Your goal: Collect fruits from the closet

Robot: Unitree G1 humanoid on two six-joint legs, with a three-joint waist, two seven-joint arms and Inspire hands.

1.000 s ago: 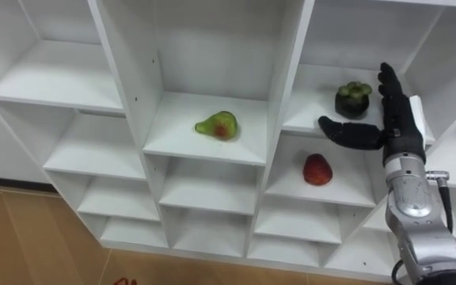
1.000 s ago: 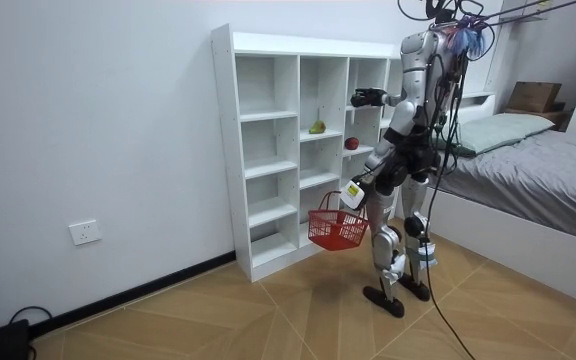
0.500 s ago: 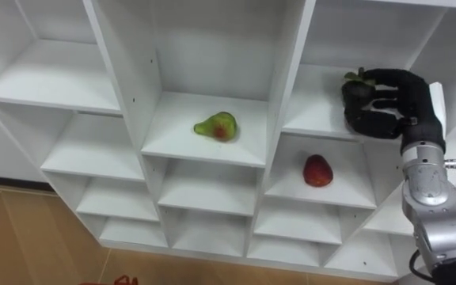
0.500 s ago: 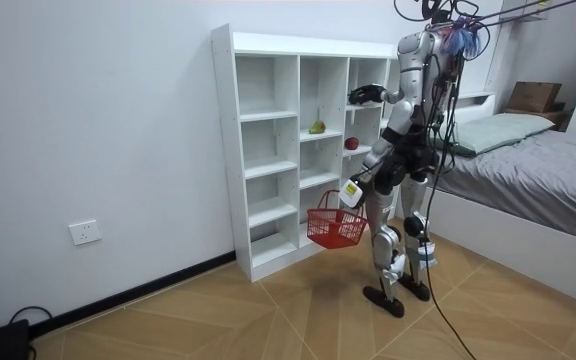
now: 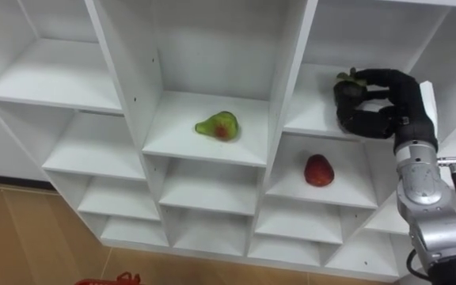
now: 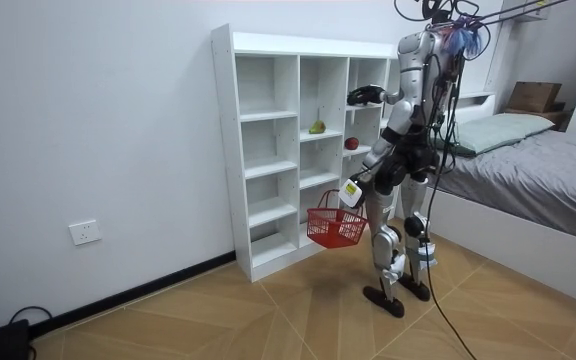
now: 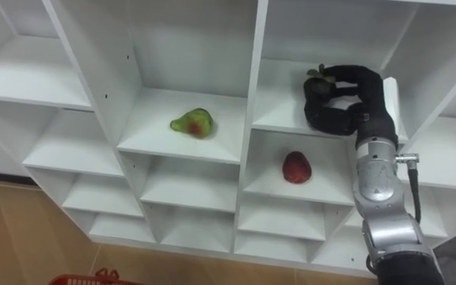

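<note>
Three fruits in the white closet [image 5: 287,87]. My right hand [image 5: 402,107] has fingers curled round the dark mangosteen [image 5: 344,87] at two o'clock; pear [image 5: 217,125] dead centre, apple [image 5: 317,170] at four. Picking step, I judge. Next: lift it clear, lower into the red basket [image 6: 335,228].

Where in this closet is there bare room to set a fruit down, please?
The left column's compartments are bare, as are the shelves under the pear and the red fruit. Crowded: the upper right compartment, where the right hand grips the mangosteen.
</note>
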